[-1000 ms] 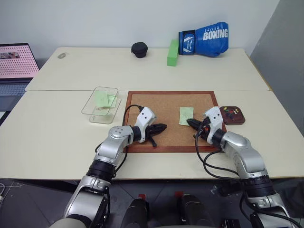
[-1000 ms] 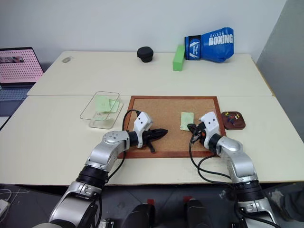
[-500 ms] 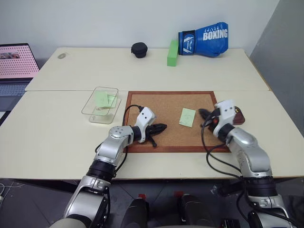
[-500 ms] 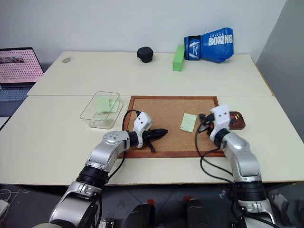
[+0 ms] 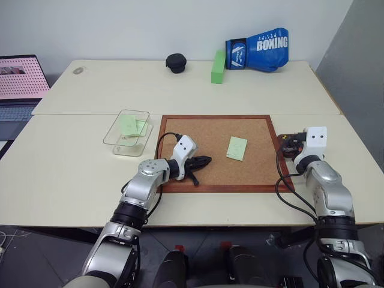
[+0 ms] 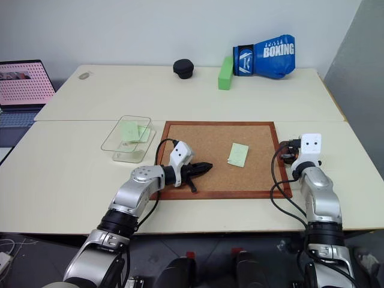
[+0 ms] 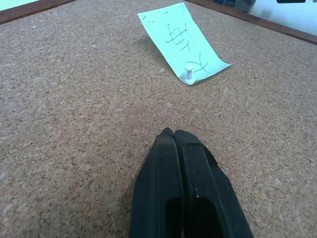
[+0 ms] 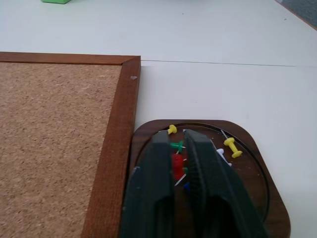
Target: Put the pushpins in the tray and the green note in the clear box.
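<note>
On corkboard (image 5: 216, 153) 1 green note (image 5: 236, 147), left pincer (image 7: 172, 135) closed, right pincer (image 8: 179, 140) opening over pushpin tray

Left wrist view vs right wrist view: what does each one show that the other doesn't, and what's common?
Left wrist only: the green note lying on the cork with a white pushpin standing in one corner, and the left gripper, shut and empty.
Right wrist only: the tray holding yellow, green and red pushpins, and the right gripper over it with its fingers opening.
Both: the corkboard.
</note>
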